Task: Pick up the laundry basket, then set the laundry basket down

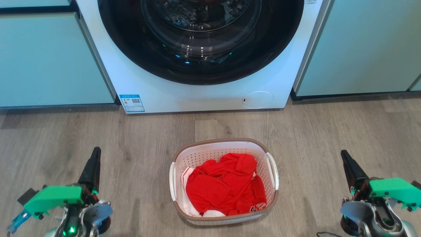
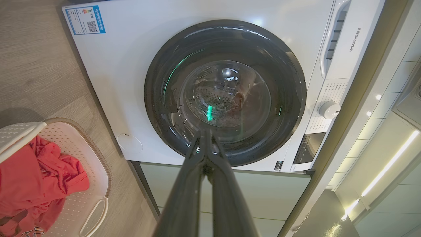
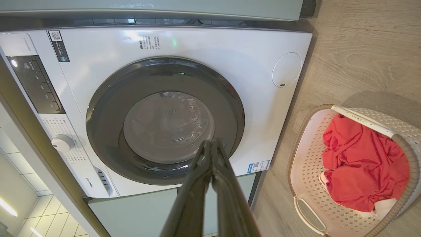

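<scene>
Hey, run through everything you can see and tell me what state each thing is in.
laundry basket: upright on the floor, not held.
red clothes: crumpled inside the basket.
washing machine door: shut.
left hand: shut, empty.
right hand: shut, empty.

Small white perforated plastic laundry basket (image 1: 217,141) with brown woven-look rim on grey wood-look plank floor (image 1: 138,141), near white front-loading washing machine (image 1: 197,95). Crumpled red garment (image 1: 223,187) inside. Left gripper (image 1: 96,152) lower left, right gripper (image 1: 344,154) lower right, both well apart from basket, dark fingers pressed together.
</scene>
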You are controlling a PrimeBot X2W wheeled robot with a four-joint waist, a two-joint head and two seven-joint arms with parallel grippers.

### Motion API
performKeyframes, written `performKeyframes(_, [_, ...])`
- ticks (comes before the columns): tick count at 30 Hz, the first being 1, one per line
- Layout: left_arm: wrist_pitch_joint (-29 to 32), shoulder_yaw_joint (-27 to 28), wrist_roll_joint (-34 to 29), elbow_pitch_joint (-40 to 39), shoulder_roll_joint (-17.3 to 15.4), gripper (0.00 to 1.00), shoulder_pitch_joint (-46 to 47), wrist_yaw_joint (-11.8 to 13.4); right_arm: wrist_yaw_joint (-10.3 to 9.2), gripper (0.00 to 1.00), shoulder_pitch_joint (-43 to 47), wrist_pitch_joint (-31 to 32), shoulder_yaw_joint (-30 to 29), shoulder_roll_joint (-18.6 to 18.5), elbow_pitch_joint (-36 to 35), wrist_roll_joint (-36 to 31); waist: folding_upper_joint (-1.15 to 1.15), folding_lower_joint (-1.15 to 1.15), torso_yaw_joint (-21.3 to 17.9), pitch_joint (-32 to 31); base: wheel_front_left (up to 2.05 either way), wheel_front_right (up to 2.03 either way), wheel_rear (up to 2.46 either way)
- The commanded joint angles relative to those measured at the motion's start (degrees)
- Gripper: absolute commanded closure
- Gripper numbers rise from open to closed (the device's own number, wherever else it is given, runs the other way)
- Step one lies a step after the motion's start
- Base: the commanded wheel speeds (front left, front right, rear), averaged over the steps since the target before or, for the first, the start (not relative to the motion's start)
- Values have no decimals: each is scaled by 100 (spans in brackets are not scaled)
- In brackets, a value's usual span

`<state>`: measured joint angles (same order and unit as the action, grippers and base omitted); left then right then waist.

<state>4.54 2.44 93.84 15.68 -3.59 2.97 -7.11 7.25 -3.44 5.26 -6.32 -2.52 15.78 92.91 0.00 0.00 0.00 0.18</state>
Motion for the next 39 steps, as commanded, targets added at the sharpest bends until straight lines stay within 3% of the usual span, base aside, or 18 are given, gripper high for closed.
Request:
performKeyframes(1, [40, 215, -7, -173, -69, 100, 305, -37, 24, 100, -265, 39, 85, -113, -182, 13, 0, 0, 1, 0, 0, 0, 0])
performKeyframes(39, [98, 287, -68, -169, -17, 100, 311, -37, 24, 100, -269, 74, 41, -82, -179, -24, 0, 0, 1, 0, 0, 0, 0])
